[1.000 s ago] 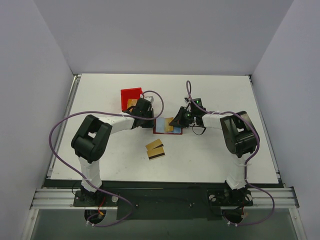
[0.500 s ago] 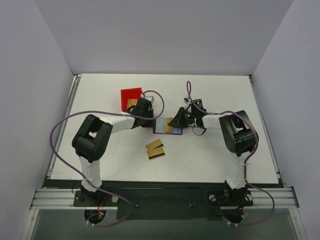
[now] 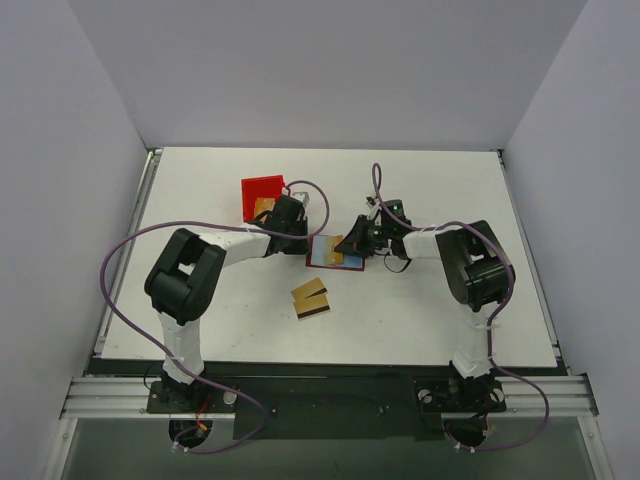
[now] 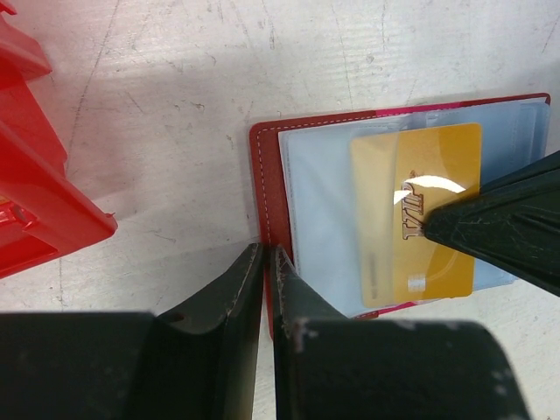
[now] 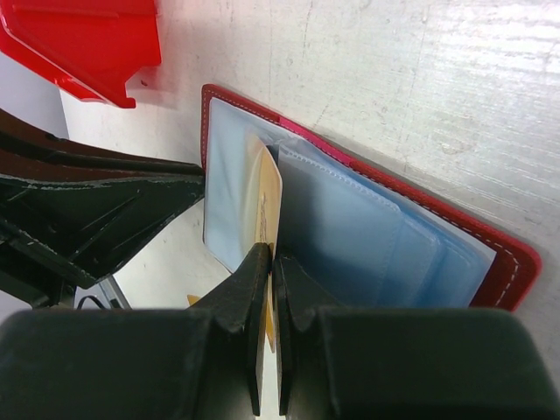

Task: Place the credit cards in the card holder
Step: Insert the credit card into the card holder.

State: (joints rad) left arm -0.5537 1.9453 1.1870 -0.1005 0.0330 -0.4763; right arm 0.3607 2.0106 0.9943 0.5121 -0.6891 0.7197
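The card holder [image 3: 322,254] lies open on the table, dark red with light blue slots [image 5: 367,236]. My left gripper [image 4: 265,249] is shut, its tips down at the holder's left red edge [image 4: 267,166]. My right gripper [image 5: 272,255] is shut on a gold credit card [image 5: 265,197] and holds it at a slant over the blue slots. In the left wrist view this card [image 4: 420,210] lies across the blue inside, with a right finger [image 4: 507,219] on it. Two more credit cards [image 3: 311,298] with dark stripes lie on the table in front of the holder.
A bright red open-topped bin [image 3: 262,192] stands just behind my left gripper [image 3: 298,238], close to the holder's left side [image 4: 35,192]. My right gripper [image 3: 352,243] meets the holder from the right. White walls enclose the table.
My right gripper has shifted slightly left with the gold card over the open holder. The left arm and the two loose cards have not moved.
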